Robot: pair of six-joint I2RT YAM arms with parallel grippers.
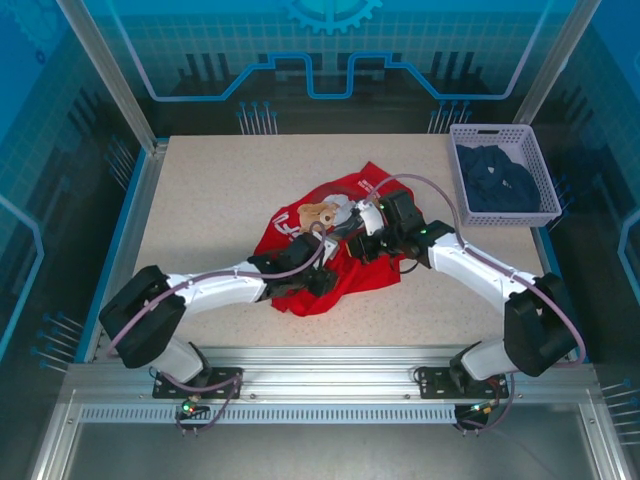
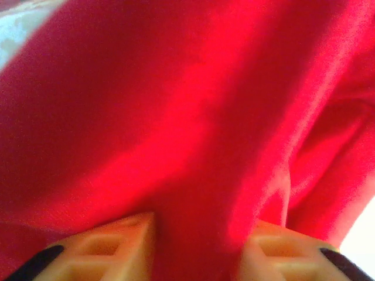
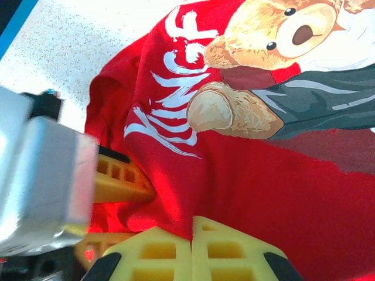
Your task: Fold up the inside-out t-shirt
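Looking down, we see the inside-out t-shirt (image 1: 350,278) crumpled at the middle of the table (image 1: 200,200), its bear print (image 3: 258,41) facing up. The left end effector (image 2: 198,237) is grasping a ridge of the shirt bunched between its fingers (plain red cloth here). The right end effector (image 3: 192,234) is clenched on a fold of the shirt near the white lettering (image 3: 176,88).
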